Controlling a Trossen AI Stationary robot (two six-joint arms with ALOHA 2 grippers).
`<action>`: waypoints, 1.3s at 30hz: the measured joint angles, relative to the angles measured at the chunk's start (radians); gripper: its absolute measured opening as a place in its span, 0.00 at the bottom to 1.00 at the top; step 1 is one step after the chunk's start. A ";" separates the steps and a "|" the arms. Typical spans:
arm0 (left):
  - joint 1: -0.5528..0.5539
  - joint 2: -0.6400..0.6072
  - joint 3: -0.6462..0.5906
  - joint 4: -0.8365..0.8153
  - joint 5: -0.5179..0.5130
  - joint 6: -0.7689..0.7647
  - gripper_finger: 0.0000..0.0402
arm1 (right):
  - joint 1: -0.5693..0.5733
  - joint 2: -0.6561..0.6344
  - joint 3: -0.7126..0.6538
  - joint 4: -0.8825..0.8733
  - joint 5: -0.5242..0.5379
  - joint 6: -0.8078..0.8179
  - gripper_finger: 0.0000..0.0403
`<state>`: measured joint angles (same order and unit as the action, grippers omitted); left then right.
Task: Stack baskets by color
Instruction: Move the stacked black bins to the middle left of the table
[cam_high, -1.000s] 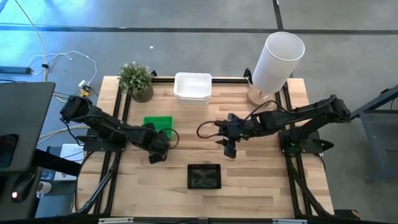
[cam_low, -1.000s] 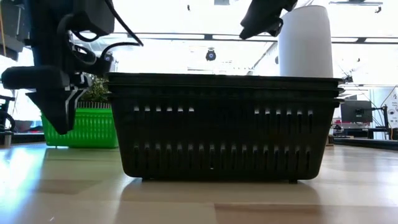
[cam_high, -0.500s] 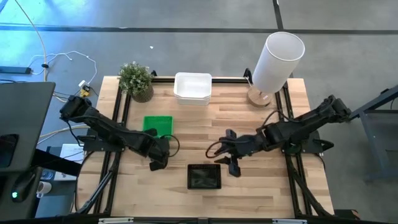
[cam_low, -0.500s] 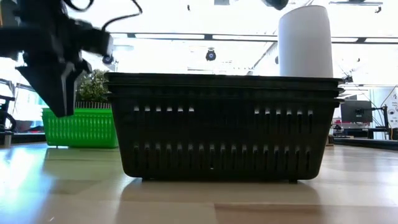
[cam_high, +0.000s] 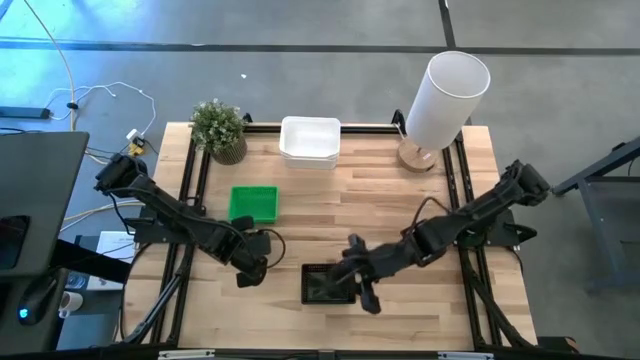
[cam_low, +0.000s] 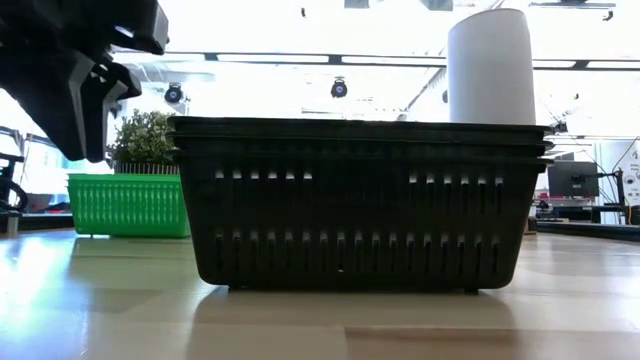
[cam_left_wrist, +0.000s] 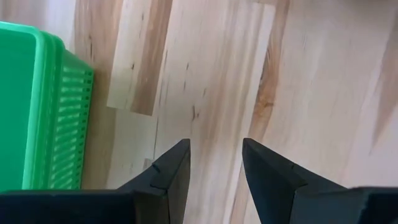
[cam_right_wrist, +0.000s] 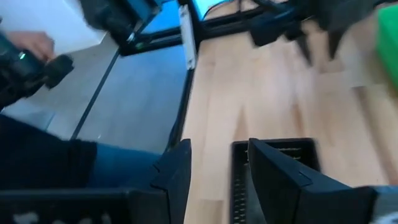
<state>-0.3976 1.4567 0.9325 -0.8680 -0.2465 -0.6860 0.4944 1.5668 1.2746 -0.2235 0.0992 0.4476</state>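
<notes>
Right gripper (cam_high: 362, 292) over black baskets (cam_high: 325, 284)

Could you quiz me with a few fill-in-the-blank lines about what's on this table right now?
1. The white baskets sit between the potted plant and the tall white ____.
2. The right gripper hovers at the ____ baskets' edge.
3. The left gripper has nothing between its ____.
4. The green baskets rest on the ____ tabletop.

Missing words: cylinder; black; fingers; wooden
</notes>
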 joint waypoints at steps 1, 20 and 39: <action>-0.002 0.000 0.000 0.000 0.000 -0.004 0.33 | 0.008 0.020 0.012 0.000 -0.013 0.000 0.36; -0.002 0.000 0.000 0.000 -0.003 -0.056 0.33 | 0.069 0.310 0.103 -0.016 -0.189 0.021 0.36; 0.046 0.000 0.000 0.003 -0.004 -0.149 0.33 | 0.007 0.439 0.101 -0.041 -0.249 -0.064 0.36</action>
<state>-0.3519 1.4567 0.9329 -0.8647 -0.2504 -0.8349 0.5011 2.0057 1.3754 -0.2649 -0.1501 0.3839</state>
